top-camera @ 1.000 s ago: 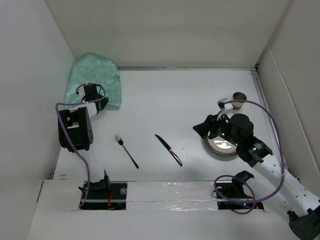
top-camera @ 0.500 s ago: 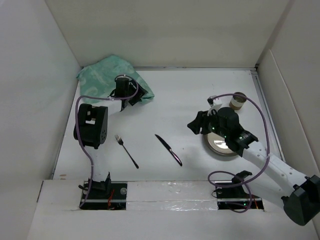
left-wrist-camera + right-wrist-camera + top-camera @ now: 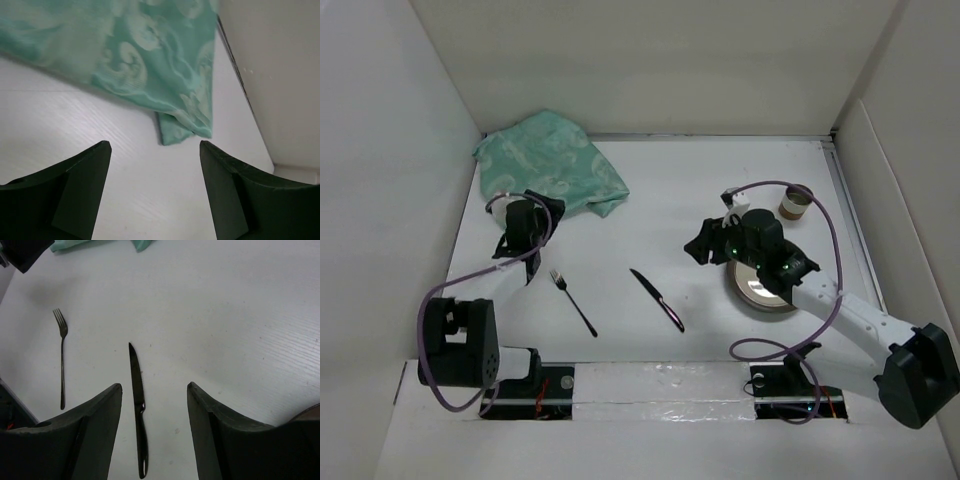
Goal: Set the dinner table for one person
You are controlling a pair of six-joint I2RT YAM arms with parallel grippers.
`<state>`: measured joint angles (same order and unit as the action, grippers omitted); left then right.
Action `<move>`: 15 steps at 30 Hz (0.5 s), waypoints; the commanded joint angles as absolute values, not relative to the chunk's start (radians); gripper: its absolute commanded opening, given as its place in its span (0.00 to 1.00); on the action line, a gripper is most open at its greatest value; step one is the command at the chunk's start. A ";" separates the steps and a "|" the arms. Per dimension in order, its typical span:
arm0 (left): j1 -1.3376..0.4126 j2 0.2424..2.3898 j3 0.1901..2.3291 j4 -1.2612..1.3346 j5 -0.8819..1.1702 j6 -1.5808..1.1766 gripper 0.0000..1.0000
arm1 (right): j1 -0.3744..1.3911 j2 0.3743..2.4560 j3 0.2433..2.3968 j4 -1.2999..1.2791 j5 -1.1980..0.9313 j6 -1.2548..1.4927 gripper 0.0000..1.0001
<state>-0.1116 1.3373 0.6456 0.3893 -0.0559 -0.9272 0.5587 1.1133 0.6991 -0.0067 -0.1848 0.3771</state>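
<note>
your white worktop [image 3: 700, 190] fills the top view, with upright white panels at its far, left and right edges, and everything else lies on it. your left jaws hang released over bare worktop at the near edge of the crumpled green cloth [image 3: 552, 165] in the far left corner. in the left wrist view the two dark fingers [image 3: 75, 190] stand well apart with nothing between them, and a folded corner of the cloth lies just beyond. your right jaws are released too, gripping nothing, hovering left of the round plate [image 3: 752, 300]. in the right wrist view the knife [image 3: 657, 299] shows through their gap, flat on the worktop. the fork [image 3: 572, 301] lies left of the knife, apart from it. a small cup [image 3: 797, 200] stands beyond the plate.
</note>
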 commanded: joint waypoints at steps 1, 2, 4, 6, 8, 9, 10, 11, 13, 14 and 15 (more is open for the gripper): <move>-0.023 1.339 0.543 0.420 -0.137 -1.096 0.68 | 0.574 1.074 0.736 0.051 -0.183 0.354 0.60; -0.003 1.345 0.525 0.425 -0.130 -1.112 0.68 | 0.574 1.068 0.732 0.055 -0.178 0.351 0.60; 0.012 1.347 0.480 0.454 -0.146 -1.140 0.67 | 0.574 1.052 0.721 0.052 -0.172 0.348 0.60; 0.023 1.353 0.469 0.457 -0.188 -1.172 0.67 | 0.574 1.042 0.719 0.029 -0.169 0.345 0.60; 0.023 1.374 0.482 0.460 -0.201 -1.183 0.66 | 0.574 1.026 0.700 0.049 -0.178 0.348 0.60; 0.023 1.387 0.501 0.442 -0.224 -1.189 0.66 | 0.574 1.025 0.692 0.058 -0.179 0.350 0.60; 0.023 1.399 0.512 0.433 -0.235 -1.198 0.66 | 0.574 1.025 0.689 0.060 -0.178 0.351 0.60; 0.037 1.438 0.541 0.404 -0.257 -1.224 0.65 | 0.574 1.026 0.693 0.032 -0.170 0.353 0.60; 0.046 1.465 0.545 0.408 -0.256 -1.233 0.65 | 0.574 1.029 0.686 0.047 -0.167 0.354 0.60; 0.058 1.480 0.549 0.414 -0.249 -1.238 0.65 | 0.574 1.035 0.681 0.060 -0.173 0.360 0.60; 0.081 1.495 0.561 0.416 -0.238 -1.249 0.64 | 0.574 1.038 0.680 0.070 -0.178 0.367 0.60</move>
<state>0.0429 1.4643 0.5179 0.4084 -0.2039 -1.2015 0.5644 1.0409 0.6861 0.0086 -0.1810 0.3664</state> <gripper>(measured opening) 0.643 0.601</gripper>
